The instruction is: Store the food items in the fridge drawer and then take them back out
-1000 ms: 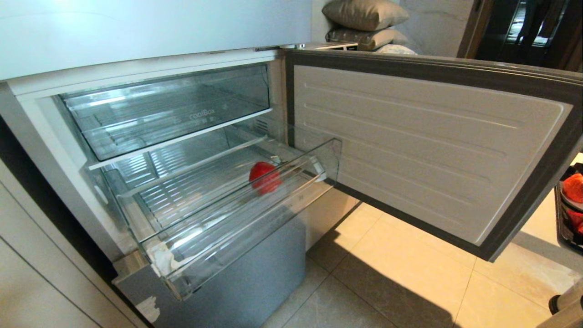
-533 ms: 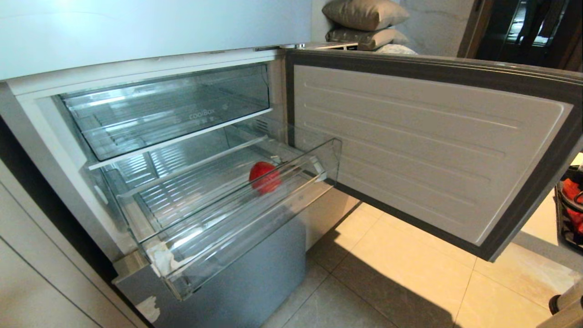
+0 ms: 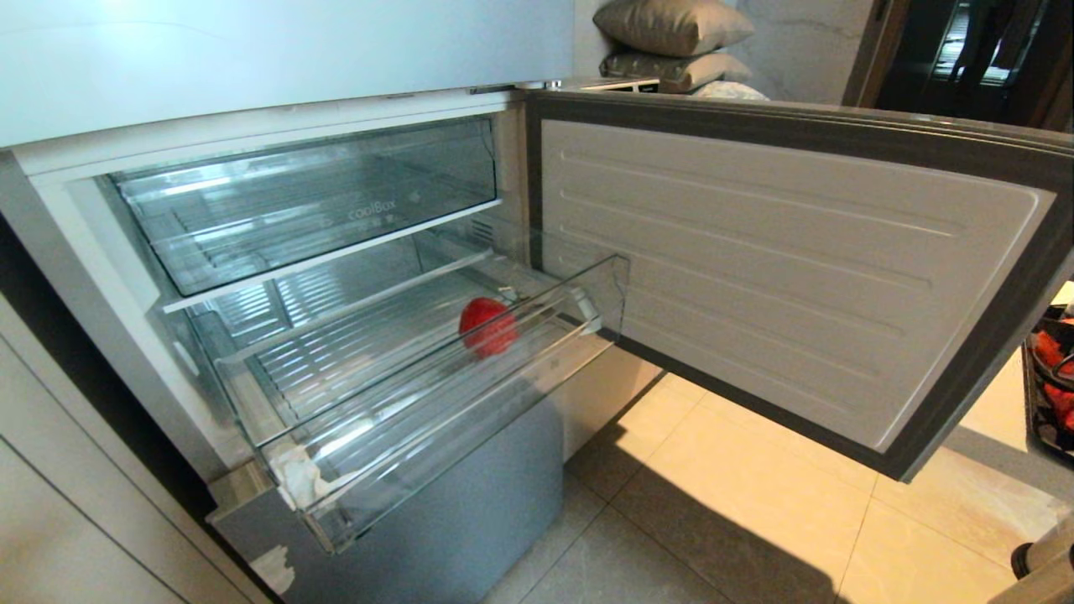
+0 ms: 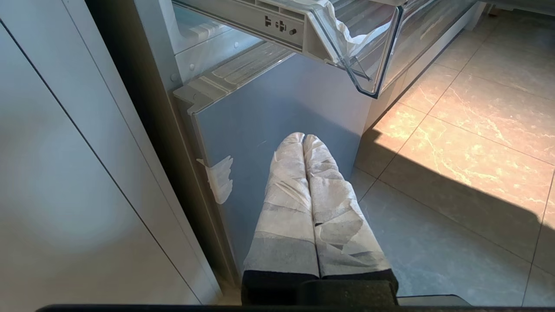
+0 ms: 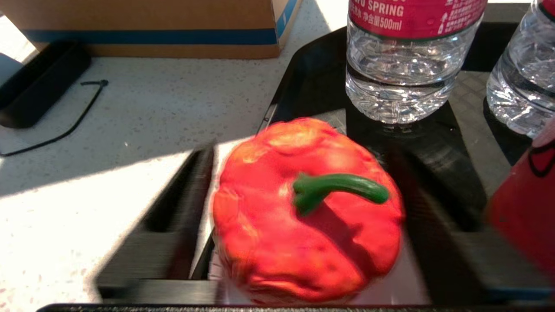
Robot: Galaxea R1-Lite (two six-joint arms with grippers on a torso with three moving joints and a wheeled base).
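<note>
Orange-red pepper [image 5: 303, 216], green stem toward the camera

Warm, hard sunlight and some smear

Sun hits the floor tiles [image 3: 738, 470] with the fridge door [image 3: 755, 277] casting a sharp shadow; the drawer [image 3: 436, 369] plastic glints, the white table [image 5: 108, 143] blows out, and the right gripper's fingers look motion-blurred up close.

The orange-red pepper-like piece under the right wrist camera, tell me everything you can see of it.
The orange-red pepper-like piece is round and lumpy, with a curved green stem on top. It looks like soft moulded plastic. It sits upright at the edge of a black tray, between the right gripper's two dark fingers; contact cannot be told.
</note>
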